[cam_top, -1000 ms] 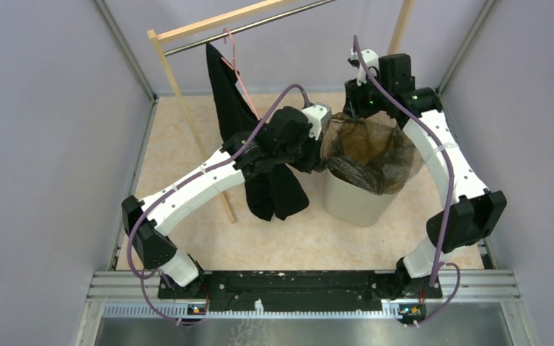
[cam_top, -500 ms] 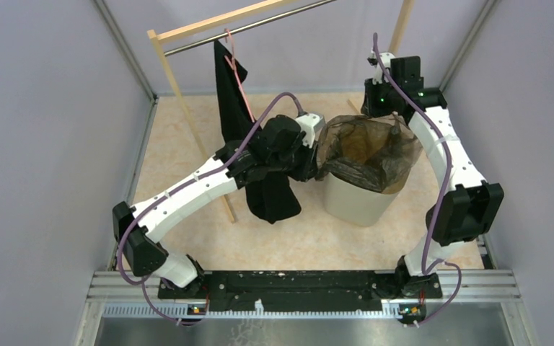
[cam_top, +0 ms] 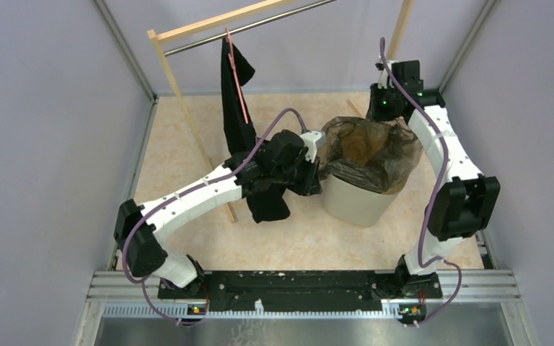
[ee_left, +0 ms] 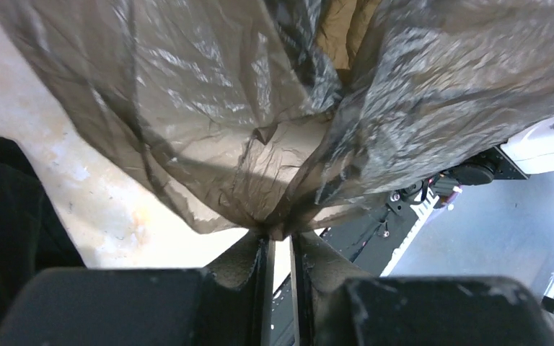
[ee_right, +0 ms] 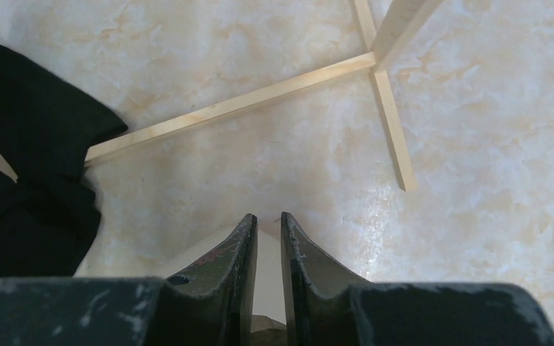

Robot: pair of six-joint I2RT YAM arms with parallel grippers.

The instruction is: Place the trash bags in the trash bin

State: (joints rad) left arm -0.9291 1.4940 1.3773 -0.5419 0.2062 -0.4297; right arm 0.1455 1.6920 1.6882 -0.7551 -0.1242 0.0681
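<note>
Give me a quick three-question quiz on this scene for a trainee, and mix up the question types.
1. True or false: the trash bag sits opened over the mouth of the trash bin.
2. The left gripper pinches: A nothing, B film of the trash bag, C a towel.
3. Fill in: the black T-shirt hangs on a ___ hanger.
Key: 1 true; 2 B; 3 pink.
</note>
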